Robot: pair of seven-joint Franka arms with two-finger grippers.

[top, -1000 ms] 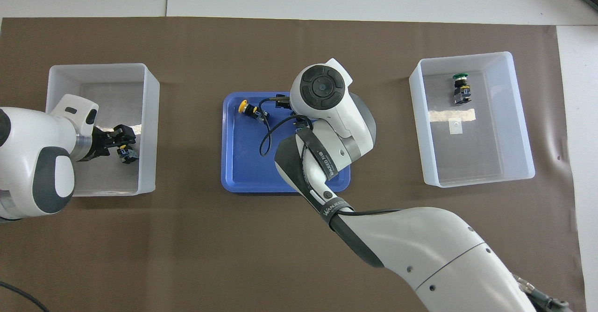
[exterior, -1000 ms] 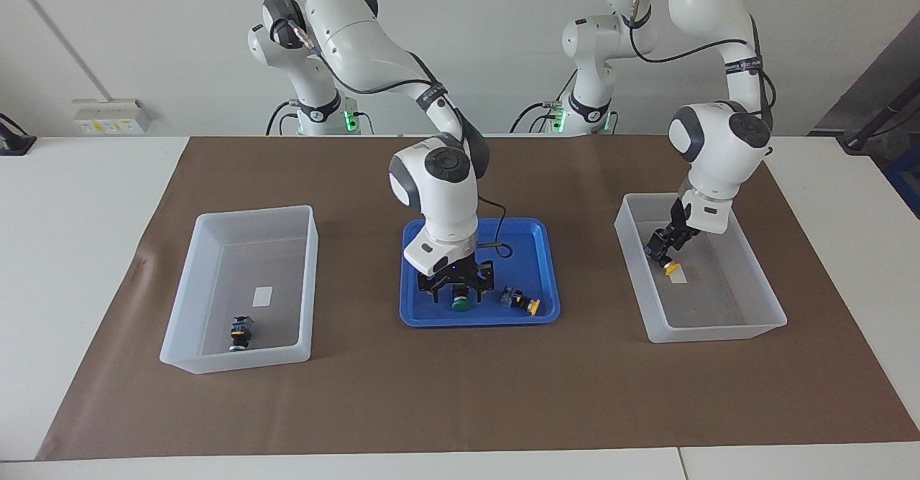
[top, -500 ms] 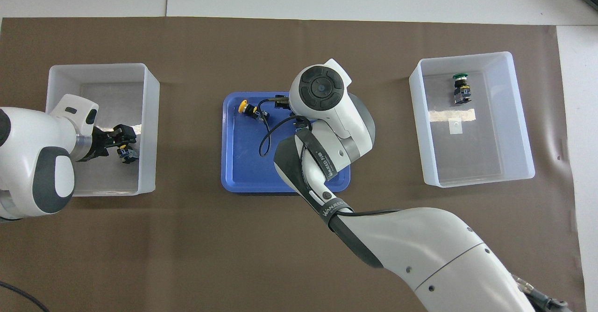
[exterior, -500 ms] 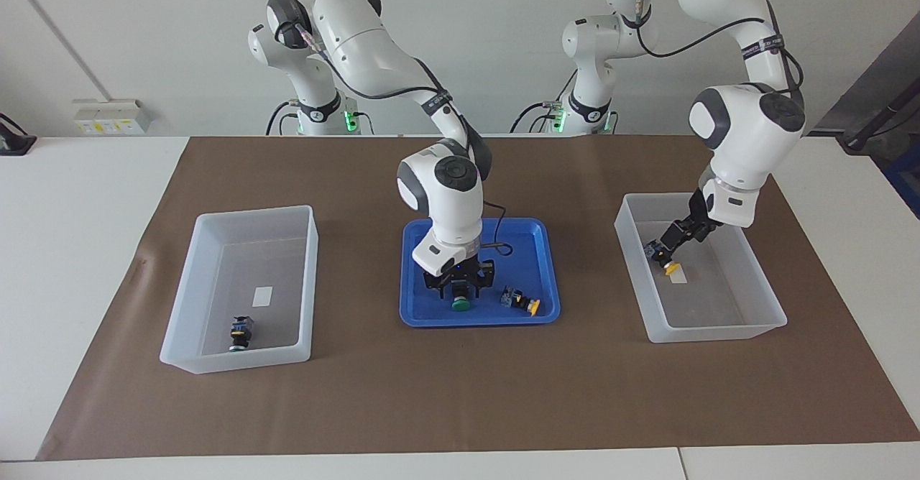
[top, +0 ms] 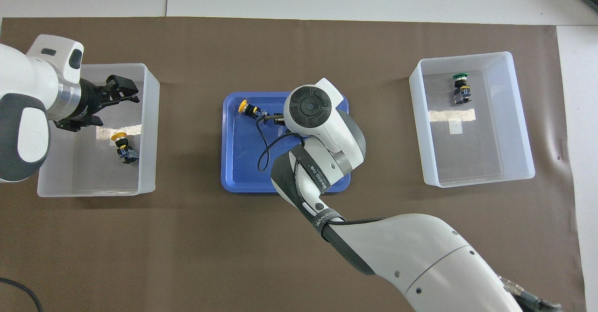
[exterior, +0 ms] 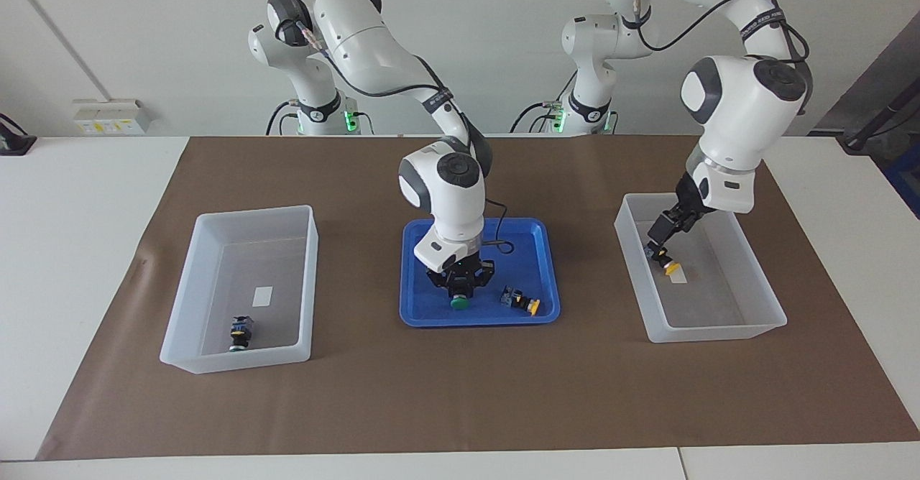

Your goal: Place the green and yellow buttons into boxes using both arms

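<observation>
My right gripper (exterior: pixel 458 292) is down in the blue tray (exterior: pixel 535 243), shut on a green button (exterior: pixel 458 304); the wrist hides it in the overhead view. A yellow button (exterior: pixel 525 303) (top: pixel 249 109) lies on its side in the tray beside it. My left gripper (exterior: pixel 657 241) (top: pixel 122 89) hangs open and empty over the box (exterior: pixel 763 316) (top: pixel 149 116) at the left arm's end. A second yellow button (exterior: pixel 670 266) (top: pixel 122 146) lies on that box's floor. The other box (exterior: pixel 310 279) (top: pixel 524 130) holds a second green button (exterior: pixel 239 330) (top: pixel 461 88).
Both boxes and the tray stand in a row on a brown mat (exterior: pixel 460 394) over the white table. A black cable (top: pixel 267 140) loops from the right wrist over the tray. Bare mat lies between tray and boxes.
The left gripper let go of the yellow button in its box, opened and rose away from it. The right gripper's fingers closed in on the green button in the tray.
</observation>
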